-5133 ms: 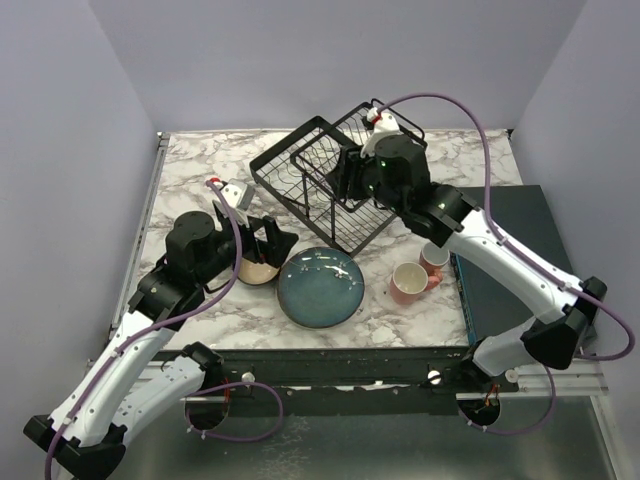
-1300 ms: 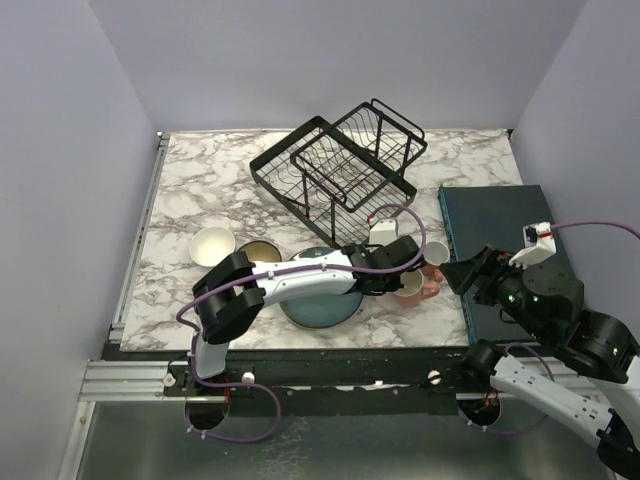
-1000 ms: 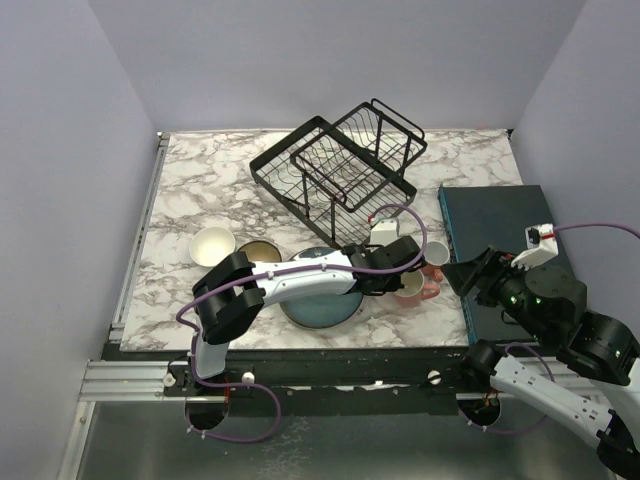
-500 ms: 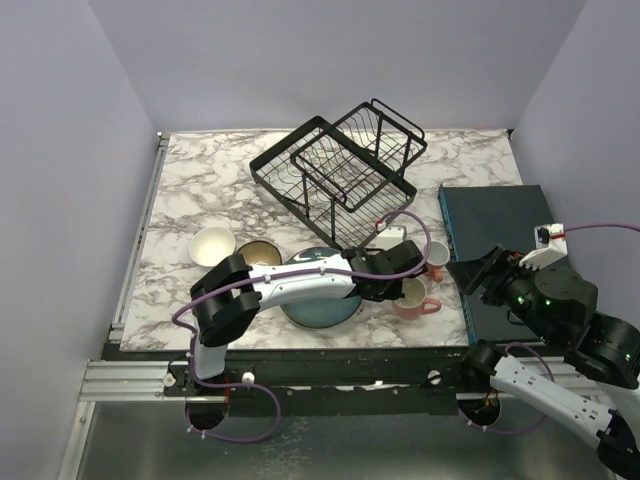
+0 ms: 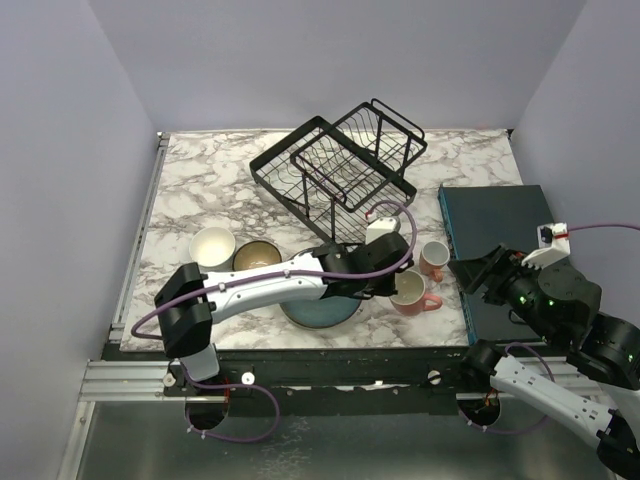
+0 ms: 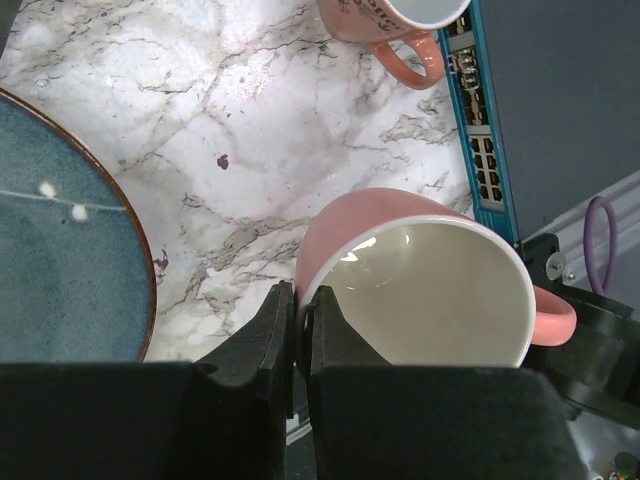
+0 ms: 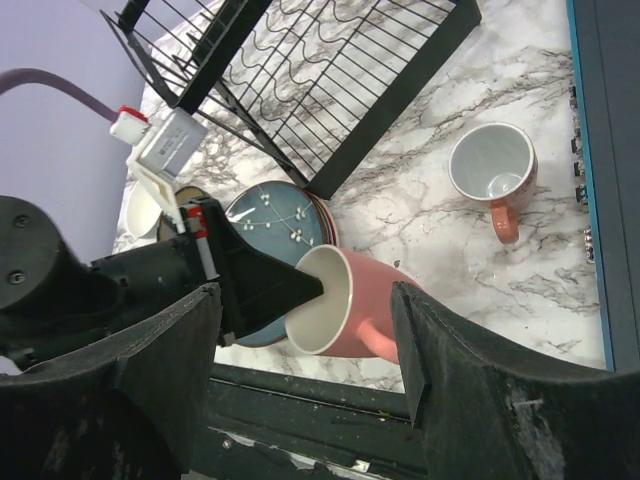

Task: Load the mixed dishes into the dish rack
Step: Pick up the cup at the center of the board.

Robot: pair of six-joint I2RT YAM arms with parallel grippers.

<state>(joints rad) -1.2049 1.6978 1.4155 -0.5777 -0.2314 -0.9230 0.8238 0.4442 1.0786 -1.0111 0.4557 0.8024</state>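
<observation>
So the left claw (image 6: 297, 318) is clamped on the rim of the nearer small pink ceramic mug (image 6: 420, 290), tipped just right of the round teal-blue plate (image 6: 60, 230) and, I think, off the marble counter (image 6: 250, 120). Next up: carry it far-left to the black wire dish rack (image 5: 340, 170). The right claw (image 5: 480, 272) hangs spread open, holding nothing.

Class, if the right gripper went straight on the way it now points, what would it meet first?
The right gripper, open, would probably meet the pink mug that the left gripper pinches by its rim; depth is uncertain.
</observation>
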